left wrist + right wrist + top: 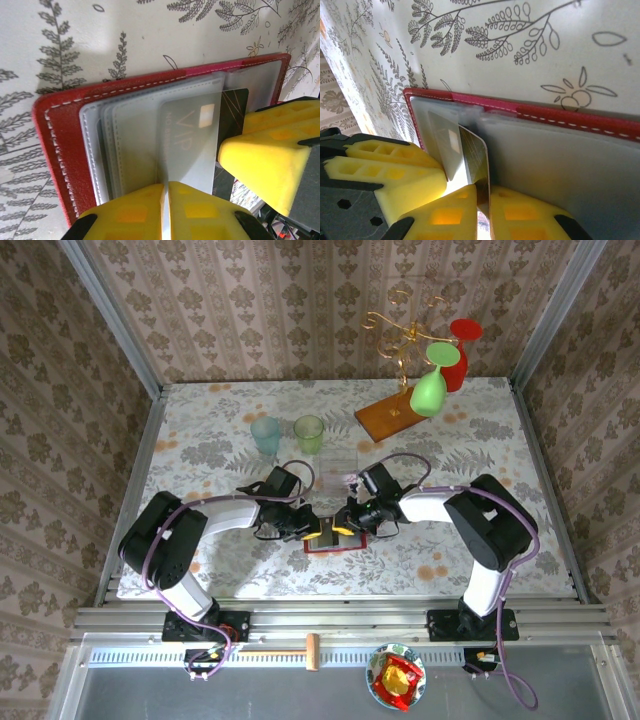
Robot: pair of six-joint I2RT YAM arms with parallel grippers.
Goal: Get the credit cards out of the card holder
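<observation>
Lying open and flat on the tabletop (480, 440), the card holder (330, 544) sits toward the near edge, about midway between the left and right edges. The left gripper (165, 210) is closed on a clear sleeve (145, 130) of the holder with a VIP card (192, 145) inside, while the right gripper (483, 212) pinches the end of a dark credit card (476, 152) that sticks partway out of the holder.
</observation>
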